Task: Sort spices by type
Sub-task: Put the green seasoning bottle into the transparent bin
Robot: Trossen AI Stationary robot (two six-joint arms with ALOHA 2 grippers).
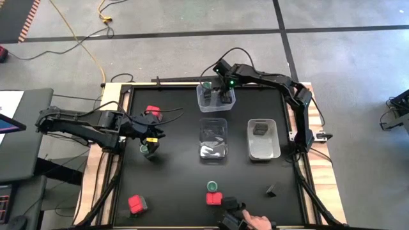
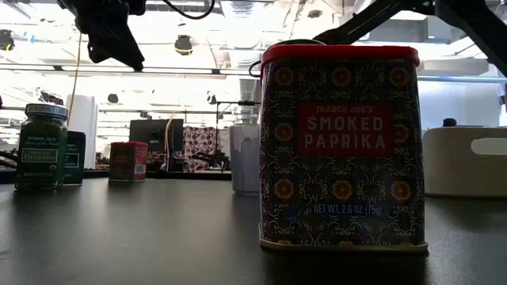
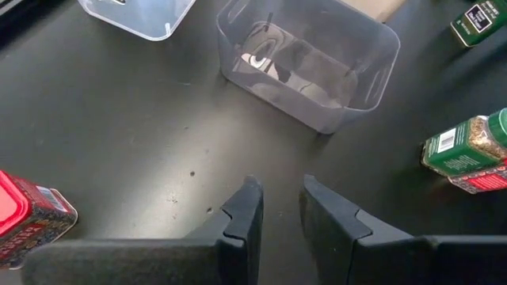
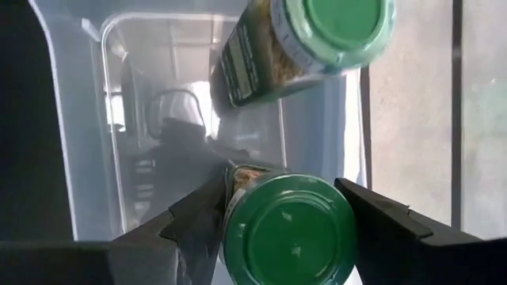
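My right gripper [image 4: 289, 214] reaches down into the far clear tub [image 1: 216, 97] and is part open around a green-lidded spice jar [image 4: 289, 233]. A second green-lidded jar [image 4: 317, 39] lies tilted in the same tub. My left gripper [image 3: 281, 194] hovers above the table's left part, narrowly open, nothing between its fingers. Just under it stands a green-lidded jar [image 1: 147, 149], with a red tin [image 1: 153, 114] on the far side. A dark block [image 1: 260, 128] lies in the right tub [image 1: 262, 147]. Near the front edge stand a paprika tin [image 2: 339, 146], a green-lidded jar [image 1: 212, 186], a red tin [image 1: 137, 204] and a dark block [image 1: 271, 190]. My right gripper has the jar between its two fingers [image 4: 198, 218], which stand at opposite sides just below the green lid [image 4: 238, 237]. The fingers come from above, slanting down into the tub. The jar is about upright, lid up; the jar hides whether its base rests on the tub's floor.
A middle clear tub [image 1: 213, 139] stands between the two arms. A person's hand [image 1: 255, 222] with a dark thing [image 1: 231, 206] is at the table's near edge. Bare black tabletop lies at the far right.
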